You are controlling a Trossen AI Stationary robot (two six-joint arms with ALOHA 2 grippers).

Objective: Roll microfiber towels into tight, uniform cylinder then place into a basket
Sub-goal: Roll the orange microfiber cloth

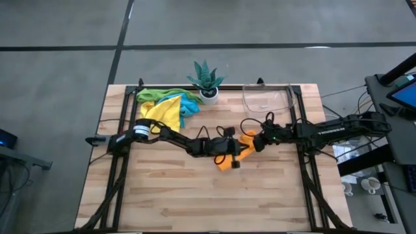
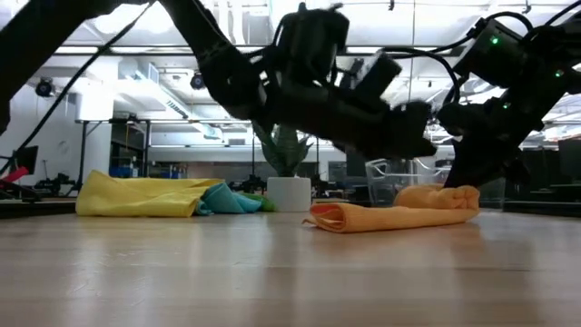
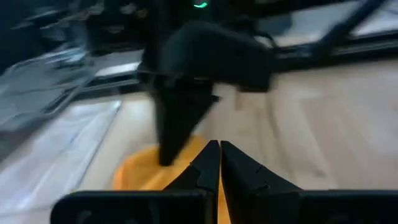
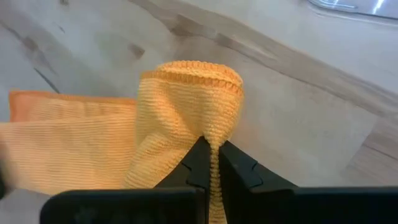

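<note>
An orange microfiber towel (image 2: 390,218), folded into a long strip, lies on the wooden table near its middle (image 1: 242,152). One end humps up where my right gripper (image 4: 212,152) is shut on it. My left gripper (image 3: 219,152) is shut and hovers just above the strip's other part (image 1: 227,151); I see no contact. More towels, yellow, green and light blue, lie in a heap (image 1: 166,107) at the far left. The clear basket (image 1: 266,97) stands at the far right of the table. My right gripper pinches the raised, folded-over end of the orange towel (image 4: 214,132) between its two fingers, with several layers bunched in the hump. The fingers slant down at it from the table's right side. The rest of the strip (image 4: 68,137) lies flat on the table.
A green spiky plant in a white pot (image 1: 207,83) stands at the far edge between the towel heap and the basket. Black frame rails (image 1: 305,169) run along the table's left and right sides. Bare wood (image 1: 208,201) stretches toward the near edge.
</note>
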